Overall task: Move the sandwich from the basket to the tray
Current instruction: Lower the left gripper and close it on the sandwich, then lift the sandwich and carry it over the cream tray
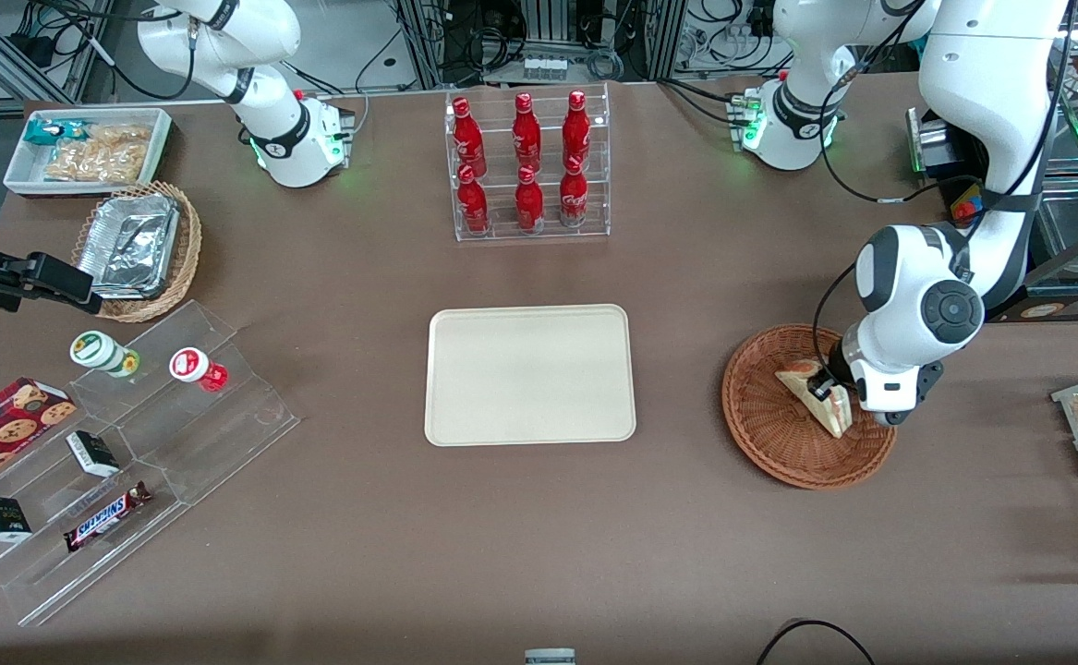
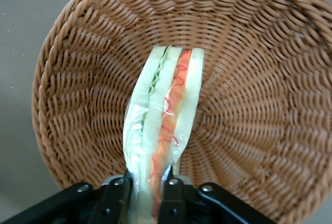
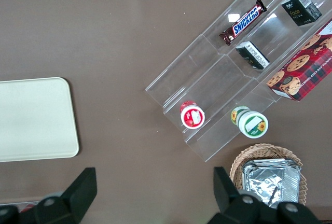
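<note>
— Since you hold the sandwich (image 2: 167,112), how does it lie from your gripper (image 2: 148,182)?

— It lies in the basket (image 1: 769,434), cut edge up, and I have my two fingers pinched on the bread at its near end. Its long axis runs straight out from between them, toward the basket's middle.

— And the tray (image 1: 530,374)?

— Well apart, sideways toward the parked arm's end of the table. I judge I must lift first, then carry across.
</note>
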`<state>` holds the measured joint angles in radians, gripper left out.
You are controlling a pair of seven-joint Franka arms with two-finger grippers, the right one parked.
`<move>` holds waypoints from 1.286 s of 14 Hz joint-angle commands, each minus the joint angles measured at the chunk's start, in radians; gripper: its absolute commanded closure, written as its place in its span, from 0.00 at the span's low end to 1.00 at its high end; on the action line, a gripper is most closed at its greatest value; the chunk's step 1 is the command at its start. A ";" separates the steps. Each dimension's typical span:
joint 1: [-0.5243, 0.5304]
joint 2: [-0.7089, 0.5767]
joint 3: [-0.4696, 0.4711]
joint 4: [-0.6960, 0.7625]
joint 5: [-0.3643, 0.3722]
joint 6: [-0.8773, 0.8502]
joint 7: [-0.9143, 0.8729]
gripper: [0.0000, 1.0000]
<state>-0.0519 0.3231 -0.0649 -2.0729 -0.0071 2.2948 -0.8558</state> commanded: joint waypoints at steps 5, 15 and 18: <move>-0.121 -0.007 -0.018 0.213 0.010 -0.279 0.297 0.87; -0.474 0.270 -0.018 0.551 -0.002 -0.276 0.045 0.90; -0.572 0.358 -0.018 0.657 -0.001 -0.275 -0.046 0.91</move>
<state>-0.5645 0.6057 -0.0986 -1.5272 -0.0068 2.0408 -0.8455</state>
